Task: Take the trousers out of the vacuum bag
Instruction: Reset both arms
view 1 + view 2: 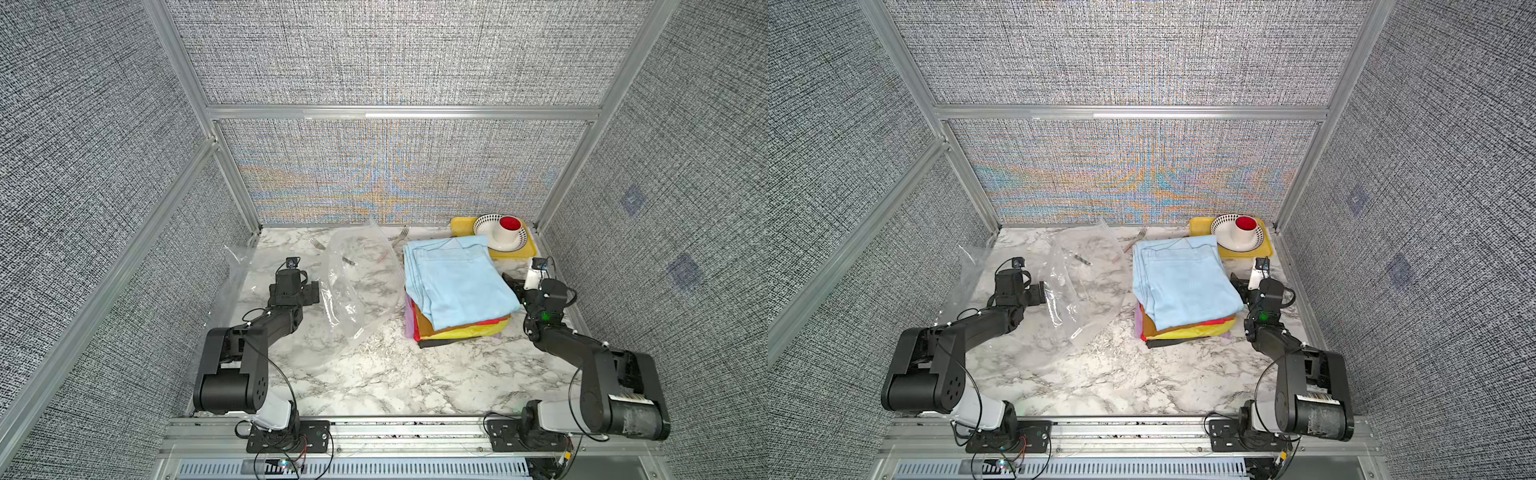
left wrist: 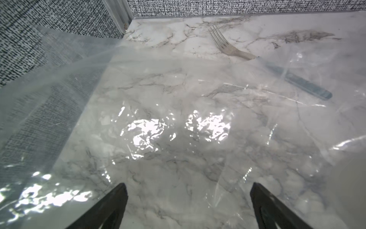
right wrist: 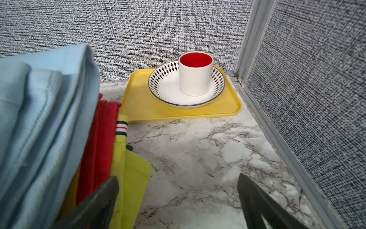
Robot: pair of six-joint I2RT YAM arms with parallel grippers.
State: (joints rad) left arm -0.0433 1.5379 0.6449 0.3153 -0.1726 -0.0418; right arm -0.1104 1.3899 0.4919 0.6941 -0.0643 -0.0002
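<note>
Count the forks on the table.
2. One fork lies at the back, handle under the plastic bag; the other fork sits at the clothes pile's far corner. More may hide beneath it.

Left arm (image 1: 270, 322) low, elbow bent, reaching forward; left gripper (image 2: 188, 187) jaws spread wide, empty. Right arm (image 1: 573, 345) likewise low; right gripper (image 3: 178, 178) spread wide, empty.

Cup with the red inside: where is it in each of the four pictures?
Top view: cup in the far right corner, standing in the bowl on the yellow tray.
Top view: same corner, same bowl.
Left wrist: not in it.
Right wrist: upright in the bowl, beyond the trousers.
Shared landmark: the yellow tray under it; the left wrist shares only the marble table.
</note>
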